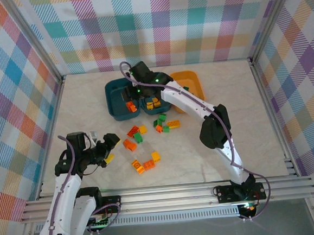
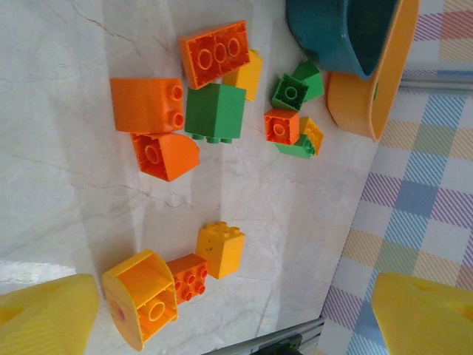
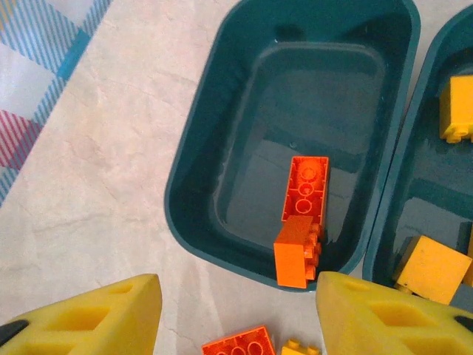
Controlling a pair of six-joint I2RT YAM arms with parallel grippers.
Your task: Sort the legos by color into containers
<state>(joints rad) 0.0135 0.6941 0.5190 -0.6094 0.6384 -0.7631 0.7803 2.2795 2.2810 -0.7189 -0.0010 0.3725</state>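
Observation:
My right gripper (image 1: 131, 95) (image 3: 236, 319) hangs open over the near rim of the left teal container (image 1: 114, 96) (image 3: 199, 148), nothing between its yellow pads (image 3: 92, 322). Two orange legos (image 3: 304, 188) (image 3: 297, 251) lie inside that tub. The middle teal container (image 1: 145, 108) (image 3: 425, 185) holds yellow legos (image 1: 153, 102) (image 3: 431, 270). The orange-yellow container (image 1: 189, 82) (image 2: 369, 103) stands to the right. Loose orange, yellow and green legos (image 1: 160, 122) (image 2: 214, 111) are scattered on the table in front of the tubs. My left gripper (image 1: 105, 149) (image 2: 236, 318) is open and empty, low at the left, near a yellow lego (image 2: 222, 248).
White marbled table (image 1: 244, 121) inside a metal frame with checkered walls. Near my left gripper lie an orange brick (image 2: 188, 277) and a curved yellow-orange piece (image 2: 140, 296). An orange plate (image 3: 240, 342) and a yellow brick (image 3: 299, 347) lie just under my right gripper.

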